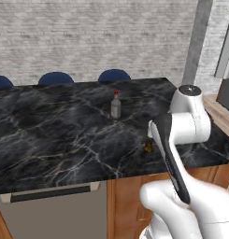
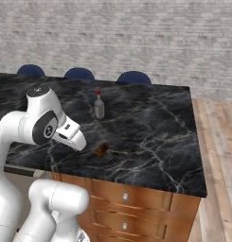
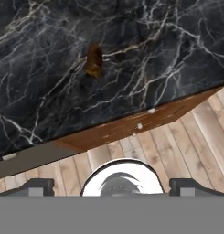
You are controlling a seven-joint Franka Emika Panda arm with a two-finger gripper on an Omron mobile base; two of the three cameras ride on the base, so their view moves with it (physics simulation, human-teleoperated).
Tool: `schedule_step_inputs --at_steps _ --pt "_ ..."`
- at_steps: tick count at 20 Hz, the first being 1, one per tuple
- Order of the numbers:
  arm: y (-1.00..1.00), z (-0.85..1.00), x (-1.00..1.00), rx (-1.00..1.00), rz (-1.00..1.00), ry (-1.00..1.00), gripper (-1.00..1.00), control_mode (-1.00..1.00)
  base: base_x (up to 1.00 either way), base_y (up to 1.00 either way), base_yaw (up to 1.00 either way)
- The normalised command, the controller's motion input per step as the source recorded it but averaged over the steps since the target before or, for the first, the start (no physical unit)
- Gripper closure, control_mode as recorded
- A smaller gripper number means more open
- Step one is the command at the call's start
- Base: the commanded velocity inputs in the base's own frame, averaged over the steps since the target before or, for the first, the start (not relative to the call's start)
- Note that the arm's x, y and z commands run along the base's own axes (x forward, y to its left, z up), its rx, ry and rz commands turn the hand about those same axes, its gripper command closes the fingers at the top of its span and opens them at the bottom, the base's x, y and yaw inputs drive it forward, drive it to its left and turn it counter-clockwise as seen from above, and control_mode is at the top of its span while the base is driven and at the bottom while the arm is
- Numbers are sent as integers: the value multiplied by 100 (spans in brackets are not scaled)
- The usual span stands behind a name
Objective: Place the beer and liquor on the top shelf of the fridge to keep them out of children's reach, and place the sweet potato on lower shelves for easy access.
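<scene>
The liquor (image 1: 115, 106) (image 2: 99, 108), a greyish bottle with a red cap, stands upright in the middle of the black marble counter (image 1: 55, 135) (image 2: 150, 127). The sweet potato (image 1: 148, 146) (image 2: 101, 149) (image 3: 93, 59), a small reddish-brown lump, lies near the counter's front edge. My gripper (image 3: 114, 187) is open with nothing between its fingers. It hangs over the floor in front of the counter edge, short of the sweet potato. The beer, the fridge and its top shelf are out of view.
Blue chair backs (image 1: 114, 75) (image 2: 133, 77) line the far side of the counter, against a brick wall. Wooden drawers (image 2: 131, 208) (image 3: 131, 123) sit under the front edge, with a grey appliance panel (image 1: 50, 214) to the left. Wood floor (image 2: 217, 156) lies to the right.
</scene>
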Motion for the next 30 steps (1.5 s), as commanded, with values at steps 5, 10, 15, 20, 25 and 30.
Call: schedule_step_inputs --at_steps 5,10,15,20,25,30 --pt "-11 -39 69 0 0 4 -100 -100 0 0 0" --pt "-18 -35 71 0 0 3 -100 -100 0 0 0" --pt "-8 -59 63 0 0 6 -100 -100 0 0 0" --pt "0 -43 50 0 0 2 -100 -100 0 0 0" --pt "-3 -31 49 1 0 0 -100 -100 0 0 0" --pt "-5 -28 41 0 1 0 -100 -100 0 0 0"
